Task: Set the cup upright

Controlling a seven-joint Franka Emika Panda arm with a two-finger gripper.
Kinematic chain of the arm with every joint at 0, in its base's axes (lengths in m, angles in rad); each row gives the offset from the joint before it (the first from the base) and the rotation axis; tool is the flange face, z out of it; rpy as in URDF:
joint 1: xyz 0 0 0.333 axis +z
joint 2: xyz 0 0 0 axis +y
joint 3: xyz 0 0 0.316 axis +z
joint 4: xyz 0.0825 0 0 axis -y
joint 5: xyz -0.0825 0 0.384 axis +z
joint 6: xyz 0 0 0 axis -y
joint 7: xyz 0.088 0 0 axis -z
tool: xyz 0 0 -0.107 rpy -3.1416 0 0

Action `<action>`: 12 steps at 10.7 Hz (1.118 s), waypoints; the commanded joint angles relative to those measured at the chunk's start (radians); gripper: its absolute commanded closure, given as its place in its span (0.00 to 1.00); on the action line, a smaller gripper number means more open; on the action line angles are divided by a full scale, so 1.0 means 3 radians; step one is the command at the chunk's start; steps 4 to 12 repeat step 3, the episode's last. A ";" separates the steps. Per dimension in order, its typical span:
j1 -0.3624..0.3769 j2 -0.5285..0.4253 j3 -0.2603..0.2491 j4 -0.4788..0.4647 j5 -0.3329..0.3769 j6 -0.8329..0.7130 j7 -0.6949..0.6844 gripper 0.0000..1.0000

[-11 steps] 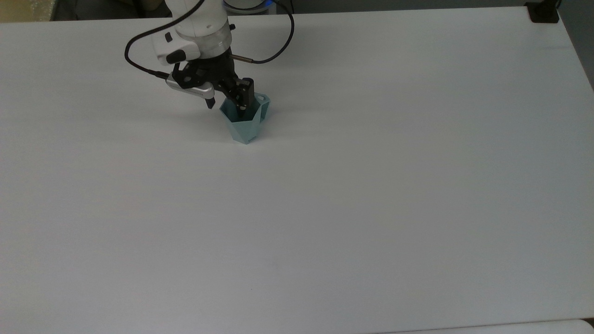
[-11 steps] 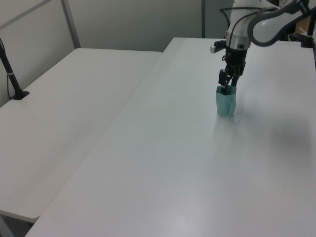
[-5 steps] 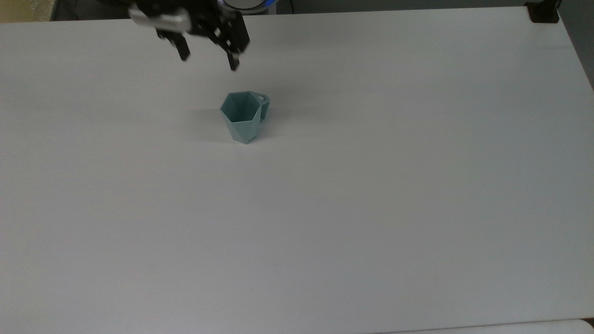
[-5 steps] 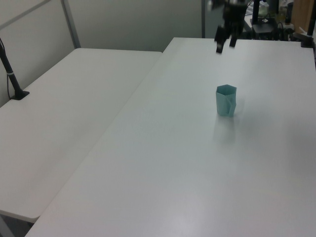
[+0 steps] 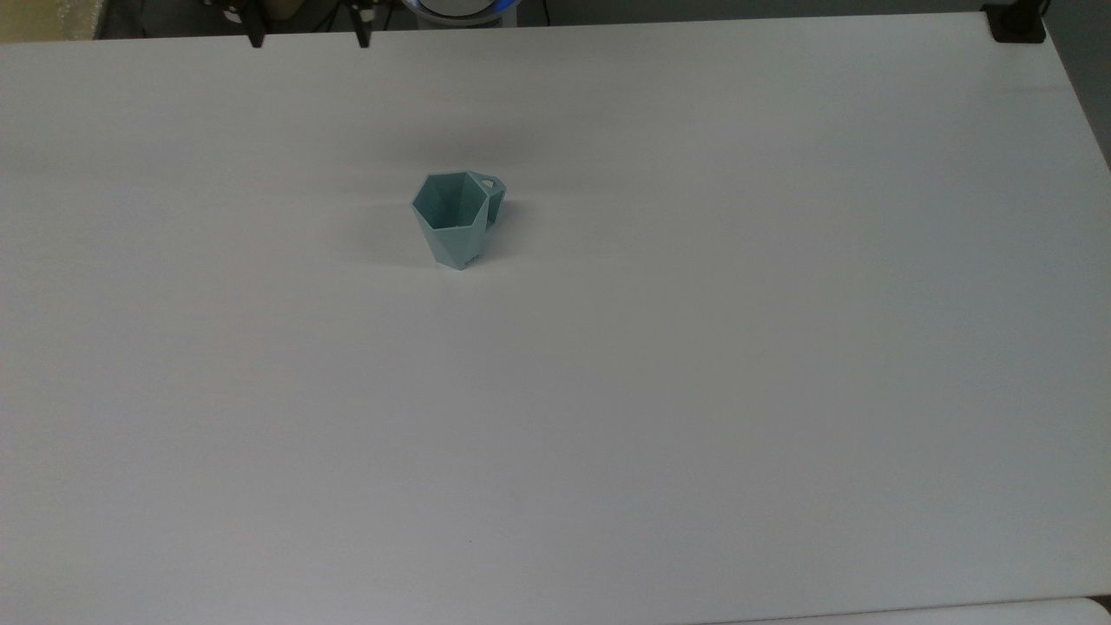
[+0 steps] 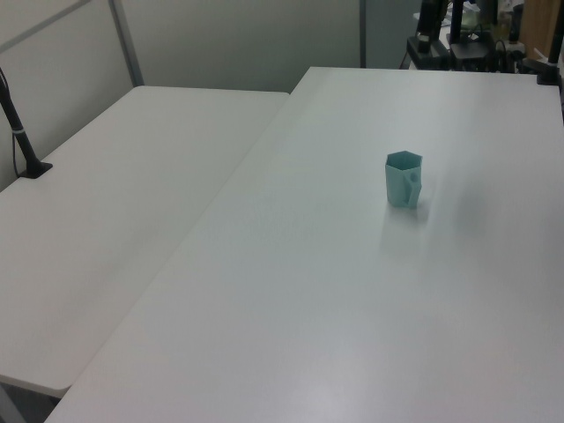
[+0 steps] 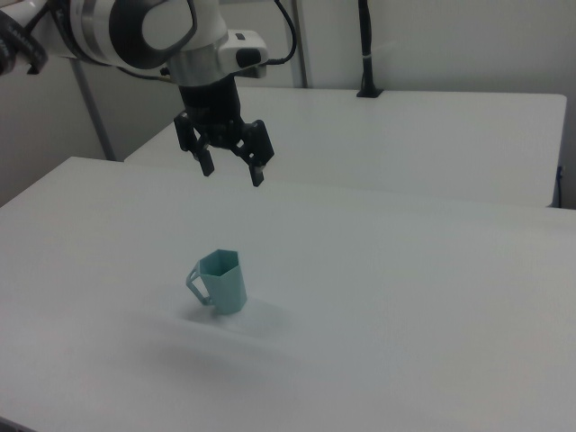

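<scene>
The gripper (image 7: 232,166) has let go of the cup (image 5: 455,217) and risen well above it, fingers spread and empty. The cup now stands upright on the table (image 5: 694,347), mouth up. The task seems done, probably.

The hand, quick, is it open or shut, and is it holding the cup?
Hand: open, holding nothing, up in the air above the table. The teal cup stands upright on its own.
</scene>
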State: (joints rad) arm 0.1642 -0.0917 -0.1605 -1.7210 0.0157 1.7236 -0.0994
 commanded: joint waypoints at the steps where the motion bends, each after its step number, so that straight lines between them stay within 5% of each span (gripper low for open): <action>1: 0.0036 0.0025 0.0003 0.0076 -0.0155 -0.0126 -0.0144 0.00; 12: 0.0036 0.0004 0.0003 0.0091 -0.0145 -0.0182 -0.0144 0.00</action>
